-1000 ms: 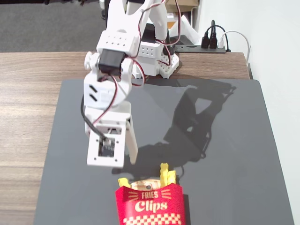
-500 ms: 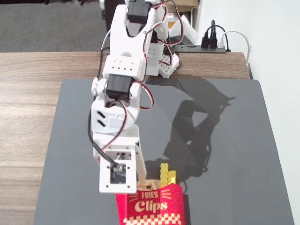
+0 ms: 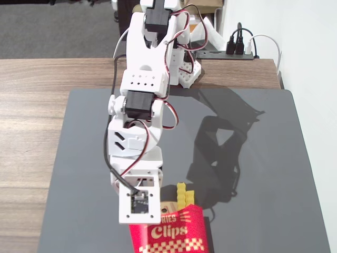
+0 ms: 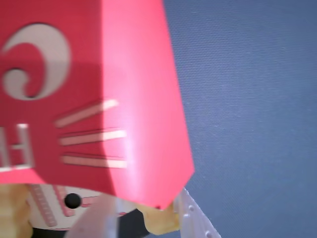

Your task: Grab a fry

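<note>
The red "Fries Clips" carton (image 3: pixel 171 234) stands at the front edge of the dark mat in the fixed view. Two yellow crinkle-cut fries stick up from it. My arm bends down over the carton, and the wrist camera mount (image 3: pixel 138 203) hides the fingers there. In the wrist view the carton (image 4: pixel 99 99) fills the upper left. My gripper (image 4: pixel 143 229) is at the carton's mouth, jaws apart. A yellow fry (image 4: pixel 159 222) lies against the white right finger (image 4: pixel 195 223). A dark gap separates it from the blurred left finger (image 4: pixel 94 223).
A dark grey mat (image 3: pixel 253 158) covers a wooden table (image 3: pixel 31 121). A black power strip with plugs (image 3: pixel 231 51) sits behind the arm's base at the back right. Another yellow fry end (image 4: pixel 10 213) shows at the wrist view's lower left.
</note>
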Controlling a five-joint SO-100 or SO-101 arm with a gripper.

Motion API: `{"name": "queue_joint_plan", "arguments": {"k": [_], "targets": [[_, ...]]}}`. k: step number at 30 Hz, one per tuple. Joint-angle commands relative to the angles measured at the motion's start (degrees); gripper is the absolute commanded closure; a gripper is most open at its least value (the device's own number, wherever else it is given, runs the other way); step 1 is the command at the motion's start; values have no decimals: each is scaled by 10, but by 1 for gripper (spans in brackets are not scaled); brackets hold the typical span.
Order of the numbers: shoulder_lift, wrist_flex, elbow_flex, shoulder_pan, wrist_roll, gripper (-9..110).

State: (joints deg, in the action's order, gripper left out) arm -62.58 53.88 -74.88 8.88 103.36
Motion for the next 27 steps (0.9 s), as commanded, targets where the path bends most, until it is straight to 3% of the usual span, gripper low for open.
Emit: {"name": "queue_joint_plan", "arguments": {"k": [1,14,27], "targets": [[-5,4,26,4,-4,94],[-47,12,-22,-2,-23,99],[-226,-7,-221,-25,-62,99]]}}
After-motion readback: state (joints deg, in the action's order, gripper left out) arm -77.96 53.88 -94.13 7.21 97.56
